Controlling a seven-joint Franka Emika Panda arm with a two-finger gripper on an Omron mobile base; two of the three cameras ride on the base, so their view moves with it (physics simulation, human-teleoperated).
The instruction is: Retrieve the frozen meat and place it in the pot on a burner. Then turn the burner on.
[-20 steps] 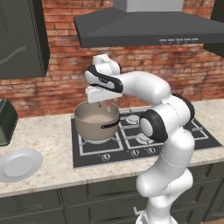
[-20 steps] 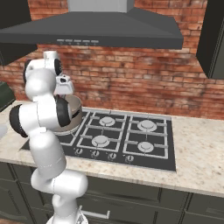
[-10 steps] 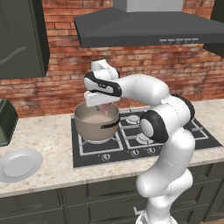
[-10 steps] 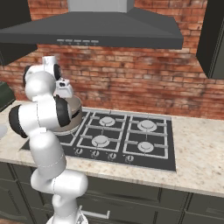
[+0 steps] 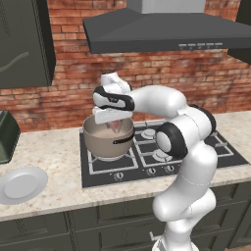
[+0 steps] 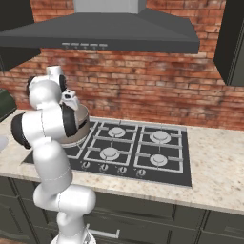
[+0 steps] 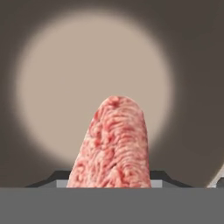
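Note:
The frozen meat (image 7: 114,148), a pinkish-red slab with pale streaks, stands up between the two dark fingertips (image 7: 56,180) of my gripper (image 7: 109,183), which is shut on it. Behind it lies the pale round floor of the pot (image 7: 65,74). In the left base view the gripper (image 5: 115,123) points down into the mouth of the grey-beige pot (image 5: 105,144), with the meat (image 5: 116,127) just inside the rim. The pot (image 6: 82,125) stands on the left grate of the black cooktop (image 6: 138,147). The burner under the pot is hidden.
A bare burner cap (image 5: 148,132) sits right of the pot, with small knobs (image 5: 118,176) along the cooktop's front edge. A white plate (image 5: 22,184) lies on the counter at the left, near a dark appliance (image 5: 7,135). A range hood (image 5: 166,32) hangs overhead.
The hand has come down a little towards the pot with the meat still in its grip. The pot and plate have not moved.

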